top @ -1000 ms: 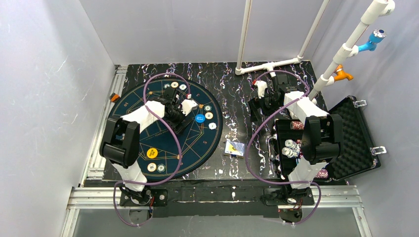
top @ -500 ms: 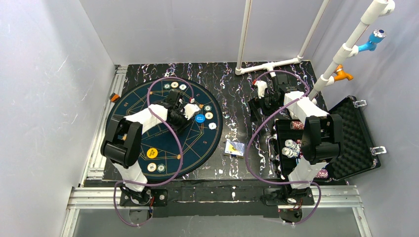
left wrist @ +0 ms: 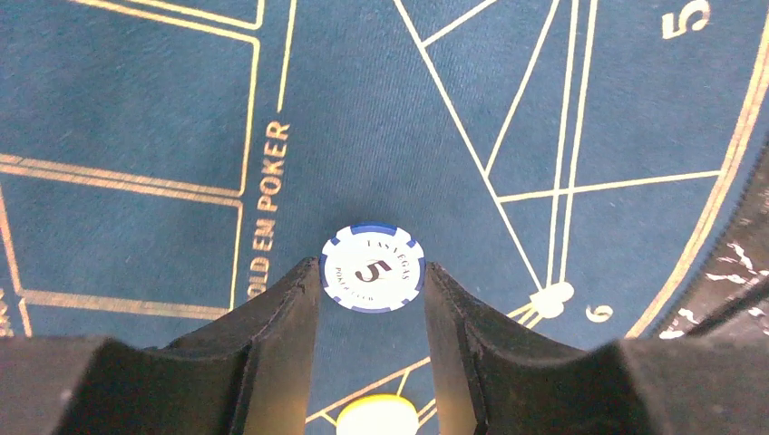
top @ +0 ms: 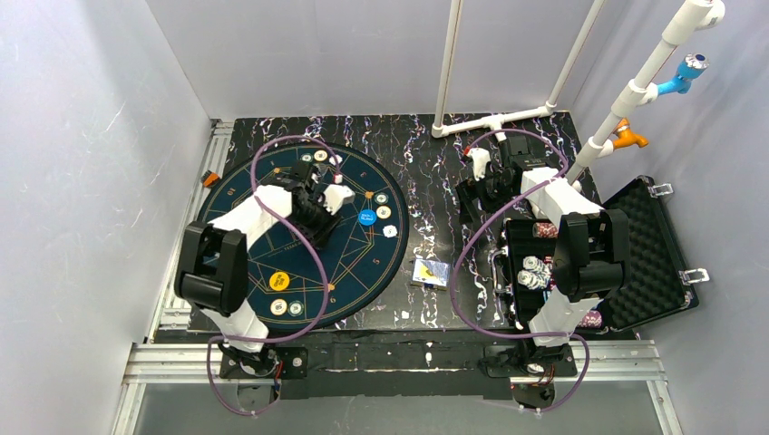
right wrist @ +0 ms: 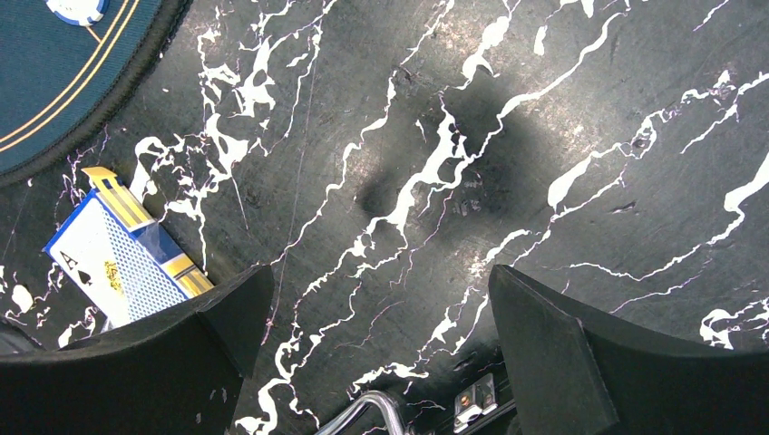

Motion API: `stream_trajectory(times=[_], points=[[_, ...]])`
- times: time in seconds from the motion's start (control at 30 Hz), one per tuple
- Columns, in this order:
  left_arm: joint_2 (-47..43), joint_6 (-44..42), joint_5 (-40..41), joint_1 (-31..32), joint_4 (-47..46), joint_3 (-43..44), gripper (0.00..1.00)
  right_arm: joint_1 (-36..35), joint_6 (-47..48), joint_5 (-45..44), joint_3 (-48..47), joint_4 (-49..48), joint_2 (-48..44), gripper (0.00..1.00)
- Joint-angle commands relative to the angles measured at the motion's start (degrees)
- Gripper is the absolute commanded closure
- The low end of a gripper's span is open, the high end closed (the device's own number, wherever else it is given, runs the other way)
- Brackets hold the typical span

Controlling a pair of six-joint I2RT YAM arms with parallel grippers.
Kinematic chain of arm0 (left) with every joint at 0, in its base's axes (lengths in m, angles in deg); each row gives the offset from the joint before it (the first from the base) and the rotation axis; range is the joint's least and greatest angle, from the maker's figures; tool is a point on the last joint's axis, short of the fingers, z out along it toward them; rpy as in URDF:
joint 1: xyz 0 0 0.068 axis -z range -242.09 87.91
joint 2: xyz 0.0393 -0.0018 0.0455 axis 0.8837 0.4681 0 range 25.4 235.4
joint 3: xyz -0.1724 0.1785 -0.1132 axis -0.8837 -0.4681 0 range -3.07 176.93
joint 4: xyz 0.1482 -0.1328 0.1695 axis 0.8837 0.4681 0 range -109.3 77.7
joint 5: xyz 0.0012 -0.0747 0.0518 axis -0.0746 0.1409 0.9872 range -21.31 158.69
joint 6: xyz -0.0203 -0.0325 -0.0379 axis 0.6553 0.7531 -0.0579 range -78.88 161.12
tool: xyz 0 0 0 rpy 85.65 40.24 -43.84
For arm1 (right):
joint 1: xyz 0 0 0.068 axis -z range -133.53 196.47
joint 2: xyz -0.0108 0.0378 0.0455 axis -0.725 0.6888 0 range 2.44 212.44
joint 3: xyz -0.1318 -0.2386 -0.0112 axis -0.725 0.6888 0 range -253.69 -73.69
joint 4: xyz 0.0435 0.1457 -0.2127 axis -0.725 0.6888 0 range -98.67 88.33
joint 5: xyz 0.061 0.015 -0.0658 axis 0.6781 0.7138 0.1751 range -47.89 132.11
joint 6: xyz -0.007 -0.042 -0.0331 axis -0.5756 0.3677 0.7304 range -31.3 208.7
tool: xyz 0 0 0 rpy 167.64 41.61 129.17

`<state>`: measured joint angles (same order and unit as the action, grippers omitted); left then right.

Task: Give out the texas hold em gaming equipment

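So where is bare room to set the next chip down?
Bare: the black marbled table between the round dark-blue mat and right arm, beyond the card box; the mat's near-right. Crowded: its right edge, around the blue button disc and striped chips. Left jaws hold a white poker chip.

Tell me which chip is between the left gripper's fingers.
The white, blue-striped chip marked 5, pinched in the left gripper; the others lie loose on the mat.

The chip (left wrist: pixel 373 269) is coloured white, with blue stripes at its edge and a dark 5. The mat (left wrist: pixel 381 118) is dark blue, lined in gold. The surface (right wrist: pixel 435 136) is black, veined with white.
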<state>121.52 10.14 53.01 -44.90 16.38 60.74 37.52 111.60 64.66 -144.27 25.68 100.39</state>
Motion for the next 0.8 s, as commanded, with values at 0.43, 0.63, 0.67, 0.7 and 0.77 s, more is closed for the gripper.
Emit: stream_trajectory(times=[0.43, 0.63, 0.67, 0.7, 0.77], points=[[-20.3, -23.5, -9.4, -28.7, 25.1, -4.1, 0.85, 0.4, 0.7, 2.4, -0.6, 0.6, -0.4, 0.02], [-20.1, -30.9, -8.9, -35.7, 26.1, -9.0, 0.84, 0.4, 0.9, 2.7, -0.6, 0.8, -0.3, 0.02], [-20.5, -31.7, -8.2, -35.8, 25.5, -10.6, 0.84, 0.4, 0.9, 2.8, -0.7, 0.8, -0.4, 0.02], [-21.0, -32.4, -7.8, -35.7, 24.7, -12.1, 0.83, 0.4, 1.0, 2.8, -0.7, 0.9, -0.4, 0.02], [-22.5, -33.6, -7.6, -35.8, 23.2, -15.1, 0.83, 0.4, 1.1, 3.0, -0.7, 1.0, -0.4, 0.02]])
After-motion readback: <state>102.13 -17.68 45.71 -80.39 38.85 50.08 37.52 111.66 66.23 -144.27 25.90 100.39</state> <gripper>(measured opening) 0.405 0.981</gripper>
